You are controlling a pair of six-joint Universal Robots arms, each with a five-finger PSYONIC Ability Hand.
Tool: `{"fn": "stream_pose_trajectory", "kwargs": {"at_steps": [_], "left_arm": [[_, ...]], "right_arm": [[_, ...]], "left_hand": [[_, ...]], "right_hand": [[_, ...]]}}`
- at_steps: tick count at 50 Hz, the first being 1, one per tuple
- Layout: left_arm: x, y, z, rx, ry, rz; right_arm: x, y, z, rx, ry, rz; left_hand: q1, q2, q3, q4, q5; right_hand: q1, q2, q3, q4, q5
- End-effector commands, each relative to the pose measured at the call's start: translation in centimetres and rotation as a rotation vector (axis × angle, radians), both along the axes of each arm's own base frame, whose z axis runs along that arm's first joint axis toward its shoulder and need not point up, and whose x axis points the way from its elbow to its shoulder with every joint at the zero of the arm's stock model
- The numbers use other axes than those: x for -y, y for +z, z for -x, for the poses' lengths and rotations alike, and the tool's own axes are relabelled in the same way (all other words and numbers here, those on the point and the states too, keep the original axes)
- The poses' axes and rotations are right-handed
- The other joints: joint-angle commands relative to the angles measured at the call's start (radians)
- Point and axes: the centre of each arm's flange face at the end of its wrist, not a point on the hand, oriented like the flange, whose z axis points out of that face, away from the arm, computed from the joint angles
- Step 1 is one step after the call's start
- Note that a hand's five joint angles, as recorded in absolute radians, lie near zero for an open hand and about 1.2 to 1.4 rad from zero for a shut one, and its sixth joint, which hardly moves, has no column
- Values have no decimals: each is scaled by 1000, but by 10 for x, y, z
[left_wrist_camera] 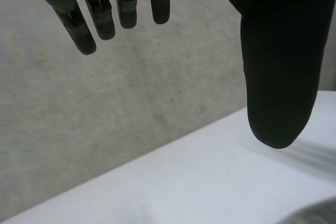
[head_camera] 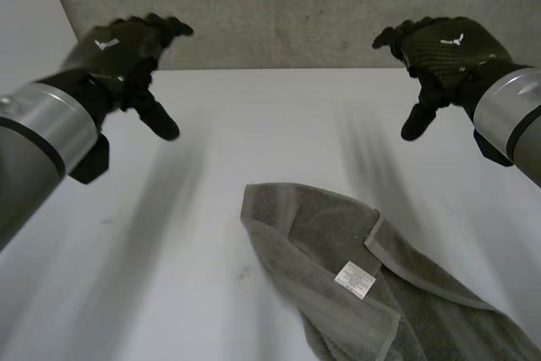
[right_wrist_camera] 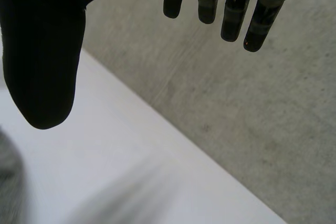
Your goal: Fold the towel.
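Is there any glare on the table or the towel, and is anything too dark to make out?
Head view: no glare; table and towel evenly lit, white label stands out. Left wrist view: the thumb of the left hand is a flat black mass. Right wrist view: same for the right hand.

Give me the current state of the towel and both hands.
towel: lying rumpled on the table, partly doubled over, white label facing up, not touched by either hand.
left hand: open, in the air, holding nothing.
right hand: open, in the air, holding nothing.
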Motion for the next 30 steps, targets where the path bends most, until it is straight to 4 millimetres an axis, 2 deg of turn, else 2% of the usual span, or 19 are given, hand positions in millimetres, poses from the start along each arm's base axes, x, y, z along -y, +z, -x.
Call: {"fn": "stream_pose_trajectory", "kwargs": {"at_steps": [1, 3, 5, 6, 7, 8, 9, 10, 12, 15, 16, 17, 18, 20, 23, 25, 27, 29, 30], "left_arm": [[-27, -34, 20, 84, -137, -97], [-37, -42, 25, 123, -178, -107], [-60, -66, 35, 210, -276, -131], [-60, -66, 35, 211, -277, -132], [-71, -78, 41, 255, -323, -142], [-71, -78, 41, 255, -324, -143], [-79, -89, 47, 286, -363, -146], [-85, -99, 52, 307, -391, -144], [-89, -109, 57, 317, -413, -142], [-92, -129, 66, 324, -437, -145], [-92, -129, 66, 324, -437, -145], [-92, -140, 70, 329, -445, -149], [-93, -149, 74, 331, -456, -146], [-94, -158, 77, 332, -465, -146], [-94, -170, 82, 332, -477, -139], [-94, -177, 84, 332, -479, -139], [-93, -181, 85, 332, -480, -135], [-90, -188, 87, 329, -478, -127], [-90, -188, 87, 329, -478, -127]], "right_arm": [[-9, -24, 7, -219, 31, -119], [-13, -29, 8, -256, 47, -143], [-17, -35, 9, -282, 61, -172], [-21, -44, 9, -301, 82, -197], [-21, -44, 9, -301, 82, -197], [-25, -55, 8, -317, 112, -222], [-30, -67, 7, -327, 151, -248], [-30, -67, 7, -328, 152, -248], [-35, -91, 7, -351, 228, -265], [-34, -102, 11, -360, 249, -262], [-34, -114, 16, -368, 261, -257], [-34, -125, 19, -374, 282, -243], [-34, -125, 19, -374, 282, -242], [-39, -144, 21, -383, 329, -202], [-41, -151, 21, -388, 347, -181], [-40, -168, 23, -399, 349, -180], [-38, -175, 25, -400, 344, -198], [-37, -181, 26, -398, 345, -215], [-36, -186, 26, -398, 347, -223]], "left_hand": [[77, 77, 77, 78, 83], [86, 86, 86, 87, 92], [86, 86, 86, 87, 92], [86, 86, 86, 87, 92], [86, 86, 86, 87, 92], [86, 86, 86, 87, 92], [86, 86, 86, 87, 92], [86, 86, 86, 87, 92], [86, 86, 86, 87, 92], [103, 103, 104, 105, 110], [103, 103, 104, 105, 110], [127, 127, 127, 128, 133], [159, 159, 159, 160, 165], [197, 197, 197, 198, 203], [244, 244, 245, 246, 250], [277, 277, 277, 278, 283], [356, 356, 356, 357, 362], [551, 551, 552, 553, 558], [552, 553, 553, 554, 559]], "right_hand": [[-28, -42, -33, -55, -52], [-28, -42, -33, -55, -52], [-28, -42, -33, -55, -52], [-28, -42, -33, -55, -52], [-28, -42, -33, -55, -52], [-28, -42, -33, -55, -52], [-28, -42, -33, -55, -52], [-28, -42, -33, -55, -52], [-28, -42, -33, -55, -52], [-28, -42, -33, -55, -52], [-28, -42, -33, -55, -52], [-28, -42, -33, -55, -52], [-28, -42, -33, -55, -52], [-27, -41, -32, -54, -50], [-9, -23, -14, -36, -33], [79, 65, 73, 52, 55], [134, 120, 129, 107, 111], [232, 218, 227, 205, 208], [351, 337, 346, 324, 327]]}}
